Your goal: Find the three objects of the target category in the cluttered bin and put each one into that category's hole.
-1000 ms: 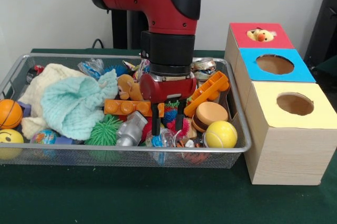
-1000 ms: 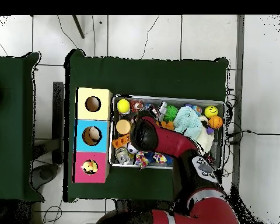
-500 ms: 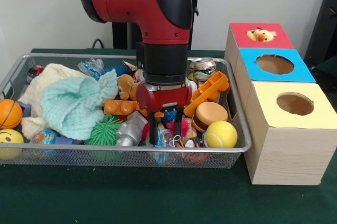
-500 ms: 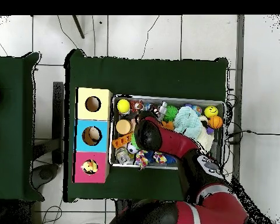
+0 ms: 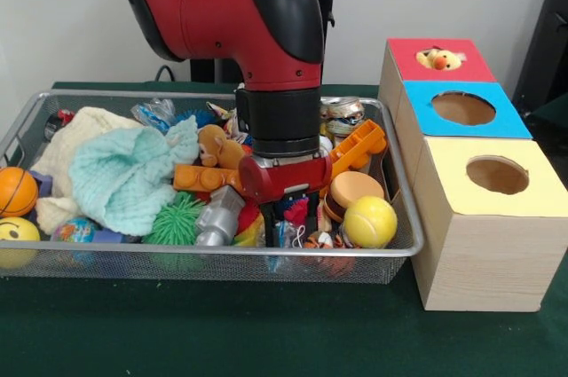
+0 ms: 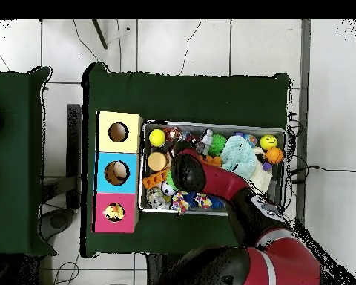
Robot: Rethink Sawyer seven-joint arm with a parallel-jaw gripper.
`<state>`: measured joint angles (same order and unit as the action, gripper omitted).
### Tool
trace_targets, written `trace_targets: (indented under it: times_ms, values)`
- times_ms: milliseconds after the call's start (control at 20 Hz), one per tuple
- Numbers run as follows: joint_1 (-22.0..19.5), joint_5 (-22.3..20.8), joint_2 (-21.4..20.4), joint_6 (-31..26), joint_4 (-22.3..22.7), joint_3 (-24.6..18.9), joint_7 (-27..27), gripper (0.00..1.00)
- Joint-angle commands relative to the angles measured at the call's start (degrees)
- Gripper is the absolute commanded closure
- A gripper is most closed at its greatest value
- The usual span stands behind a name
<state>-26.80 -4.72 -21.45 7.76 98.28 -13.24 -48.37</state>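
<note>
The wire-mesh bin [image 5: 222, 251] lies on the green table, full of toys; it also shows in the overhead view [image 6: 211, 125]. My gripper [image 5: 288, 217] is low in the clutter at the bin's front middle. Its fingers [image 5: 266, 222] stand apart around small pink and red toys, so it is open. The tan-brown plush [image 5: 213, 146] lies just beside my wrist, behind an orange brick [image 5: 206, 180]. The yellow duck [image 5: 439, 59] sits in the hole of the red-topped box [image 5: 466, 68] and also shows in the overhead view [image 6: 113, 214]. I cannot make out the tiger.
The blue-topped box [image 5: 497, 124] and the yellow-topped box [image 5: 532, 195] stand beside the bin. In the bin are a mint knitted cloth [image 5: 133, 177], a green spiky ball [image 5: 176, 220], a yellow tennis ball [image 5: 370, 222], a basketball [image 5: 16, 191] and an orange toy [image 5: 355, 151].
My arm has come down and the gripper has sunk deeper into the clutter at the bin's front. The tennis ball has shifted slightly.
</note>
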Motion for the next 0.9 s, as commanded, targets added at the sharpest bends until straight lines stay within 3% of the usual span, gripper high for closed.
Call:
trace_targets:
  times_ms: [50,350,600,900]
  values:
    - [-0.7,-1.3,5.2,-1.9,-0.1,-5.9,-13.1,0.0]
    - [-0.5,-0.4,2.6,-4.9,2.0,-6.3,-13.1,0.0]
    - [-3.9,-3.9,2.1,-2.0,3.4,-11.1,-12.6,0.0]
    - [-4.6,-3.7,-1.1,-2.8,5.0,-13.1,-13.4,0.0]
